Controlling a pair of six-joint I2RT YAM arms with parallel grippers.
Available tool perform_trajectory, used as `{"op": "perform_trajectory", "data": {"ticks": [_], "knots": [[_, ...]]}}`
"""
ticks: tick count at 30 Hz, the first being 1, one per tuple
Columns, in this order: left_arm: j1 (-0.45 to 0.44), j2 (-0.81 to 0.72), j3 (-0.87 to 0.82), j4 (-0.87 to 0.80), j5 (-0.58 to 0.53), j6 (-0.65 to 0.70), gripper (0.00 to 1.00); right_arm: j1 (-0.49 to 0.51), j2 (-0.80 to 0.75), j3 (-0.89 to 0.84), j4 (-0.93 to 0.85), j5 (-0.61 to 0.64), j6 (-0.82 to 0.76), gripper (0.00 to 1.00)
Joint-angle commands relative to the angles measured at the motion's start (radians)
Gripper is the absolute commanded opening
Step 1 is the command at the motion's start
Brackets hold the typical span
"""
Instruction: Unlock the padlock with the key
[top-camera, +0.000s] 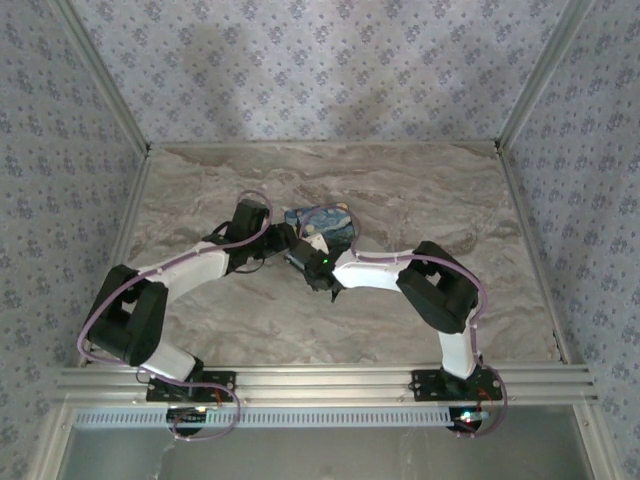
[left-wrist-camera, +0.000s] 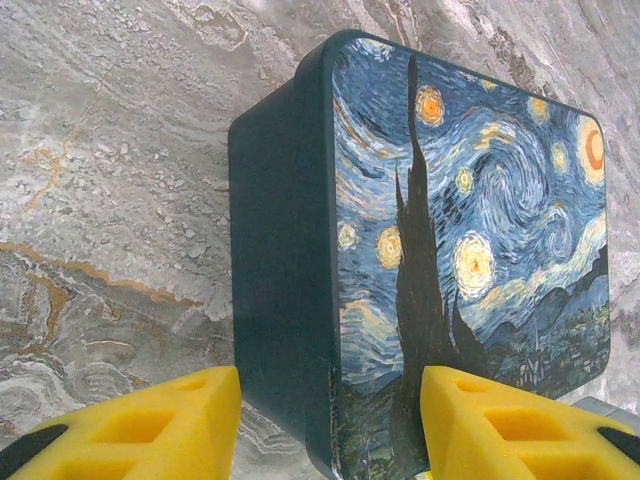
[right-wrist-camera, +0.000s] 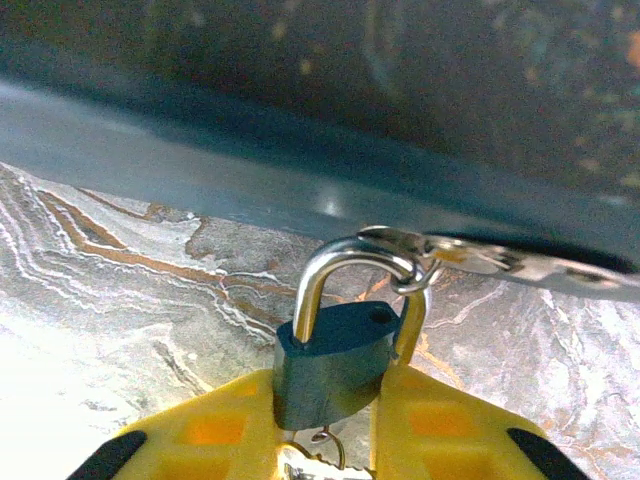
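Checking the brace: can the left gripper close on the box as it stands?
Probably yes: the left gripper is open, its fingers straddling the near edge of the box, with nothing between them and it.

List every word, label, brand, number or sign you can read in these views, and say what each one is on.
None: no legible text, number or brand mark appears in these views.
The box lid carries a painted swirling night sky with no lettering.
The padlock has a plain blue body, and the face that shows has no marking.
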Motion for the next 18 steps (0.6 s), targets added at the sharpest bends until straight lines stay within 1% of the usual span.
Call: {"op": "perform_trajectory", "data": {"ticks": [1, 4, 5, 8, 11, 13, 14, 17, 18], "knots": [[0.011, 0.009, -0.004, 0.024, 0.019, -0.013, 0.5, -0.011, 0.0, 0.002, -0.02, -0.004, -0.002, 0.2], [0.015, 0.015, -0.004, 0.032, 0.019, -0.014, 0.5, -0.009, -0.029, 0.002, -0.016, -0.019, -0.022, 0.17], [0.016, 0.018, -0.004, 0.032, 0.017, -0.013, 0.5, -0.009, -0.039, -0.034, -0.014, -0.028, -0.03, 0.16], [0.023, 0.027, -0.002, 0.033, 0.016, -0.012, 0.5, -0.009, -0.08, -0.053, -0.01, -0.082, -0.065, 0.15], [0.03, 0.034, -0.002, 0.04, 0.013, -0.008, 0.5, -0.022, -0.128, -0.079, -0.001, -0.17, -0.115, 0.15], [0.035, 0.04, -0.001, 0.041, 0.013, -0.002, 0.5, -0.042, -0.165, -0.108, 0.038, -0.264, -0.172, 0.16], [0.037, 0.043, -0.001, 0.04, 0.014, -0.001, 0.5, -0.049, -0.176, -0.11, 0.048, -0.288, -0.21, 0.16], [0.044, 0.053, 0.001, 0.042, 0.018, 0.004, 0.5, -0.058, -0.196, -0.11, 0.026, -0.361, -0.289, 0.16], [0.044, 0.055, 0.001, 0.044, 0.02, 0.004, 0.5, -0.066, -0.199, -0.105, 0.01, -0.402, -0.303, 0.16]]}}
